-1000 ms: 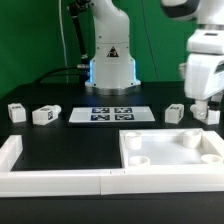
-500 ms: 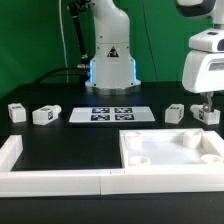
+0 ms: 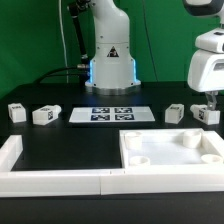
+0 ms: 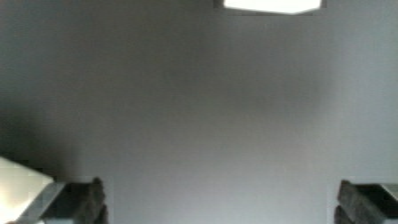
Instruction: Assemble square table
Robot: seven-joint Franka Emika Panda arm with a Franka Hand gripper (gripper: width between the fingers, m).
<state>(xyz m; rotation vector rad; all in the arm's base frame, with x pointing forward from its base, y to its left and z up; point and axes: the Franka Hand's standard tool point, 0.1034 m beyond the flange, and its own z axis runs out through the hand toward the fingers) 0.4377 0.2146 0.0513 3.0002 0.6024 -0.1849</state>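
The end effector (image 3: 210, 100) hangs empty, its dark fingers (image 4: 71, 203) apart, near a blocky white leg (image 3: 207, 116). The smooth, rimmed square top (image 3: 128, 150) lies on the matte black surface (image 3: 70, 150).

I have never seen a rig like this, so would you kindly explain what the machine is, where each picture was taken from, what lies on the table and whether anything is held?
The machine is a single robot arm standing at the back of a black table. One picture comes from a camera off the arm; the other from a camera on its wrist, looking down between the two fingers of its hand. On the table lie a square tray-like table top, four short legs, a flat marker board and long white border rails. The hand is open near the legs on the exterior view's right and holds nothing.
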